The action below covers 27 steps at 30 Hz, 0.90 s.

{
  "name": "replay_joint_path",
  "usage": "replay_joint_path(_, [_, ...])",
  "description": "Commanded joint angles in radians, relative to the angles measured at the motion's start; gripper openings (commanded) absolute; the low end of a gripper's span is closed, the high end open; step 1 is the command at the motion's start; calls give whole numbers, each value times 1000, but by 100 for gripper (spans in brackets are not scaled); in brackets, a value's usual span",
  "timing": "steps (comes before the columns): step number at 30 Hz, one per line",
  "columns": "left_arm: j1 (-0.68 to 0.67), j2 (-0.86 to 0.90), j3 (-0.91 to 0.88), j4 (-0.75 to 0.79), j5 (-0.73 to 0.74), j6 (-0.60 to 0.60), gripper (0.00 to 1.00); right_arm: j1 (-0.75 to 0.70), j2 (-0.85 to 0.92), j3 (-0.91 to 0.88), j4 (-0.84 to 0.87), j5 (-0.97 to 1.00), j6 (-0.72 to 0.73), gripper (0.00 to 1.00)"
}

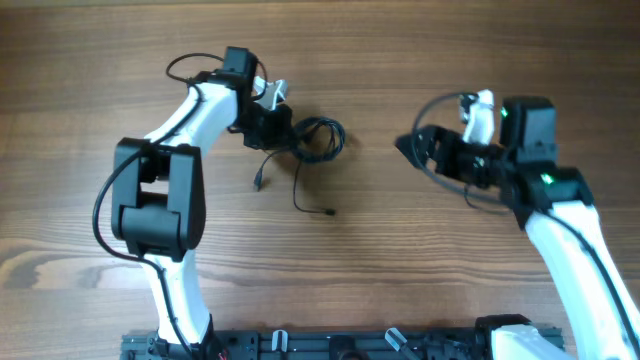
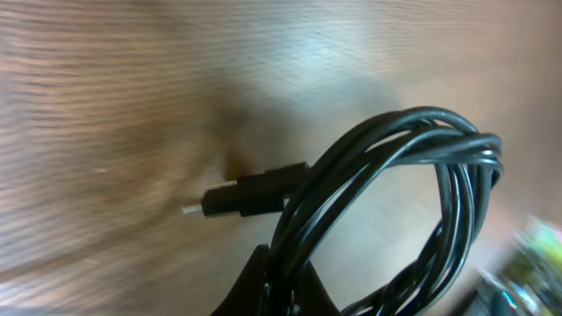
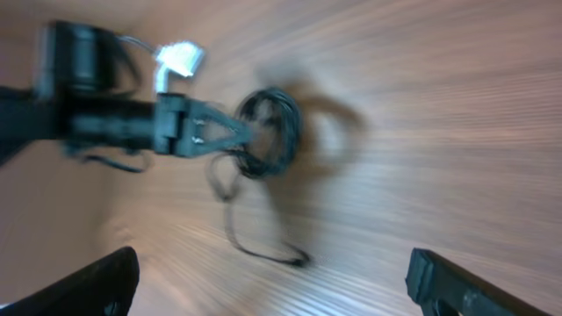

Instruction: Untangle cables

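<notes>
The cables point(image 1: 320, 138) are thin black cords bunched in a small coil just above the wooden table, left of centre. Two loose ends trail toward me, one to a plug point(image 1: 258, 183) and one to a tip point(image 1: 330, 211). My left gripper point(image 1: 278, 130) is at the coil's left edge. In the left wrist view its dark fingers point(image 2: 263, 285) are shut on several strands of the looped cables point(image 2: 395, 175), with a plug point(image 2: 250, 193) lying beside them. My right gripper point(image 1: 420, 150) hangs open to the right, apart from the coil. Its view shows the cables point(image 3: 272, 132) far ahead, between wide fingers point(image 3: 97, 285).
The wooden table point(image 1: 400, 260) spreads all around. A small white connector point(image 1: 275, 92) sticks out at the left wrist. Thicker black arm cables loop near the right arm point(image 1: 440, 175). The arm bases stand along the front edge point(image 1: 330, 345).
</notes>
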Motion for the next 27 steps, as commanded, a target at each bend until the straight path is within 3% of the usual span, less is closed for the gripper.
replay_joint_path(1, [32,-26,-1,-40,347,241,4,27,95,19,92,-294,72,91])
replay_joint_path(5, [39,-26,-1,-84,468,356,4,83,169,19,126,-245,151,86])
replay_joint_path(8, [39,-26,-1,-94,491,386,4,113,203,19,139,-198,167,61])
replay_joint_path(10, [42,-26,-1,-94,492,386,4,123,214,19,139,-167,191,52])
replay_joint_path(13, [66,-26,-1,-103,552,404,4,126,217,19,140,-161,208,52])
replay_joint_path(20, [119,-26,-1,-245,742,623,4,178,217,19,238,-282,206,53])
replay_joint_path(27, [102,-26,-1,-246,740,624,4,291,217,19,470,-318,270,51])
